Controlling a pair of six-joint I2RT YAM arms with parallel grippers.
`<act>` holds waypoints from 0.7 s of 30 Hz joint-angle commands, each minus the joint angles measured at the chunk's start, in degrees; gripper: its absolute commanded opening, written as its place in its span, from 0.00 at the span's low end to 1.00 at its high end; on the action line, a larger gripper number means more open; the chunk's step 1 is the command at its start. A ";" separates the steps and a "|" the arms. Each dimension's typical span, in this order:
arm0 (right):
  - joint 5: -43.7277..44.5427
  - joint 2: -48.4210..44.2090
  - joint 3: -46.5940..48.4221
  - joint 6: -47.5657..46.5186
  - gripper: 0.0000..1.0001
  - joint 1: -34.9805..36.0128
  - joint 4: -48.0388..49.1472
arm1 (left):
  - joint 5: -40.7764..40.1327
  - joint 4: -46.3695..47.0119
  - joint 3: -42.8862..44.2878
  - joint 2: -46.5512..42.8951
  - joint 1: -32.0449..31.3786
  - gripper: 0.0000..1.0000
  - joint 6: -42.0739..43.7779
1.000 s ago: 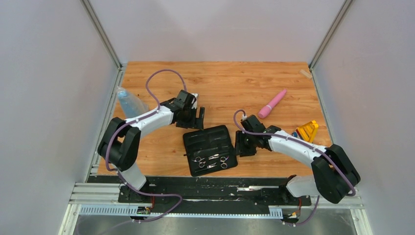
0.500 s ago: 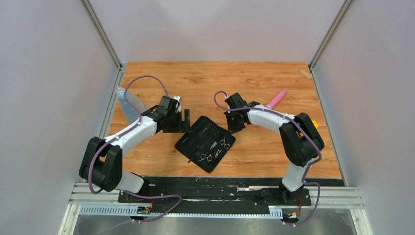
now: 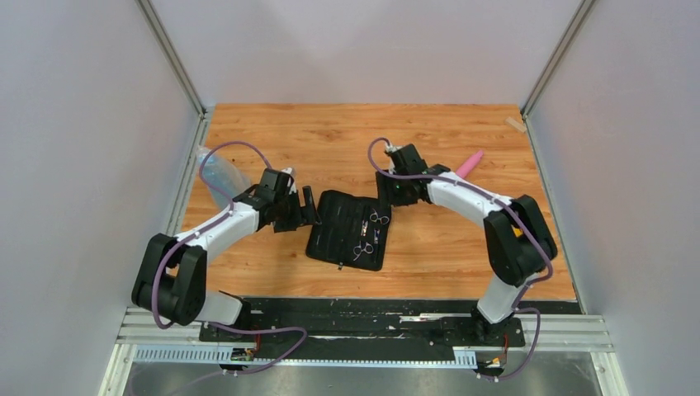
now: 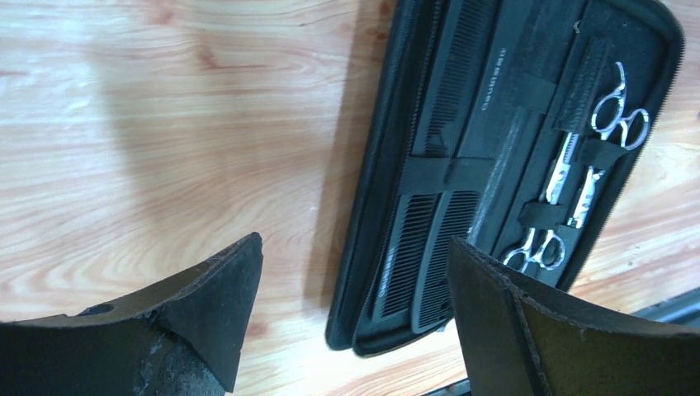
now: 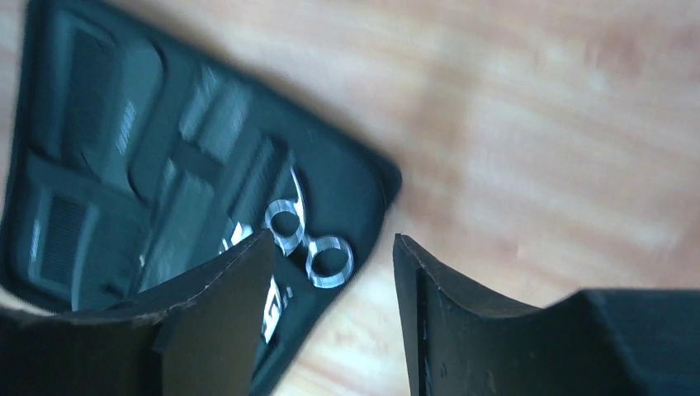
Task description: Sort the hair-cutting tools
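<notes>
Showing the open black case [image 3: 347,231] flat on the wooden surface [image 3: 347,140], with one arm at each side of it. Two black combs [image 4: 413,247] lie side by side in the case's left half under an elastic strap [image 4: 446,172]. Two silver scissors [image 4: 561,165] are strapped in its right half, their ring handles at opposite ends. The left tool [image 4: 353,247] is released, jaws wide and holding nothing, just beside the case's left edge. The right tool [image 5: 333,239] is likewise spread and holding nothing, poised over the case's far right corner, with one pair of scissor rings visible between its fingers. Whether either tool touches the case cannot be told. A pink tool [image 3: 469,163] lies well to the far right of the case and a blue bottle [image 3: 216,175] well to its far left; neither belongs to the set.

With all four items seated, the step in hand is probably settling or folding the case. To do it well, meet the case low on its padded rim. One tool should act as a stop at the left edge while the other works. Fingertips should stay clear of the ring handles and straps, since a snag there could drag the scissors out.
</notes>
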 commanded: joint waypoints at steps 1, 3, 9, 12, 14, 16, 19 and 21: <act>-9.43 -9.91 -13.46 12.34 0.57 -3.35 4.79 | 6.76 7.54 -0.28 3.39 0.10 0.89 -4.09; -14.65 -14.37 -19.81 16.84 0.57 -4.47 9.69 | 8.68 9.24 0.07 5.14 0.11 0.89 -5.22; -21.62 -20.60 -31.23 25.51 0.60 -5.08 22.02 | 13.06 14.14 0.78 9.00 0.08 0.89 -7.26; -23.38 -18.20 -32.25 26.67 0.60 -5.60 24.64 | 16.18 15.25 1.19 11.14 0.10 0.88 -7.91; -24.66 -16.17 -32.25 27.39 0.60 -5.75 26.03 | 18.33 16.10 1.27 11.10 -0.02 0.87 -8.45; -25.67 -14.77 -32.74 28.32 0.60 -5.76 28.04 | 19.99 15.89 1.57 10.19 -0.14 0.86 -8.43; -26.76 -13.52 -33.77 29.51 0.60 -5.76 30.95 | 20.76 14.39 2.27 7.07 -0.78 0.84 -7.67; -27.46 -12.68 -34.15 29.72 0.60 -5.76 31.90 | 21.66 14.21 2.70 5.68 -1.66 0.83 -7.70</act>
